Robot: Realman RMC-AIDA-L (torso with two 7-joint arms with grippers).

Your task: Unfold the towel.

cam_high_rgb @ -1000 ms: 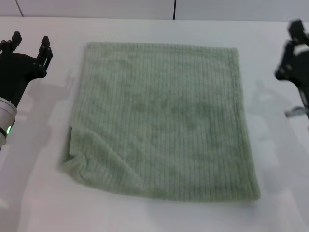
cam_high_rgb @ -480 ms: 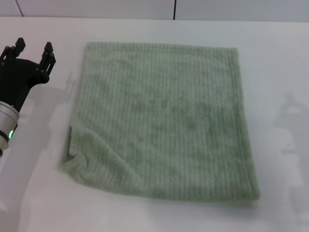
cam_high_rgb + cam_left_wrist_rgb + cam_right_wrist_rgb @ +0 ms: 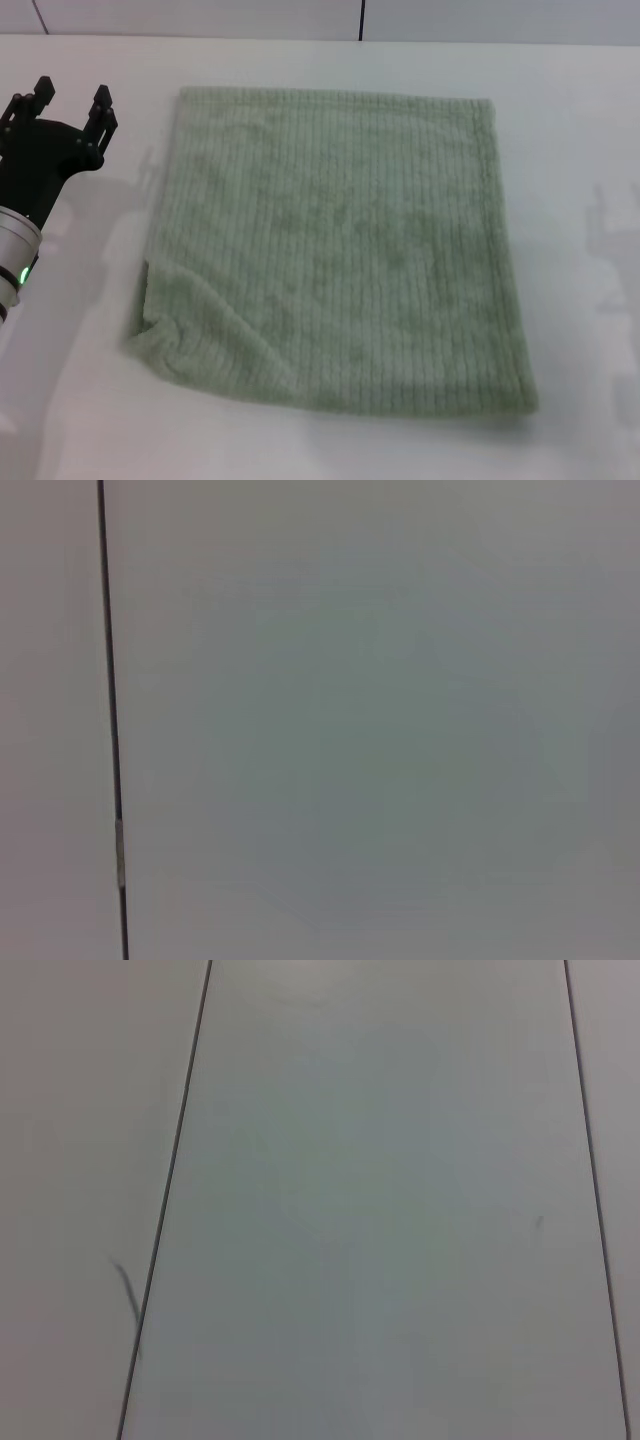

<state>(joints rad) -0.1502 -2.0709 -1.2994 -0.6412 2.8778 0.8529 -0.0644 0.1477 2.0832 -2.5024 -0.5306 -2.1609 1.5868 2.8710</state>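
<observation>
The pale sage-green ribbed towel (image 3: 335,245) lies spread nearly flat on the white table (image 3: 570,130) in the head view. Its near left corner (image 3: 160,325) is bunched and folded over. My left gripper (image 3: 70,100) hovers to the left of the towel's far left corner, apart from it, open and empty. My right gripper is out of view; only its shadow falls on the table at the right. Both wrist views show only bare pale surface with dark seam lines.
A dark seam (image 3: 361,20) runs along the back wall behind the table. Bare table lies on both sides of the towel and in front of it.
My right arm has drawn away to the right and left the head view. My left gripper has shifted slightly toward the towel. The towel has not moved.
</observation>
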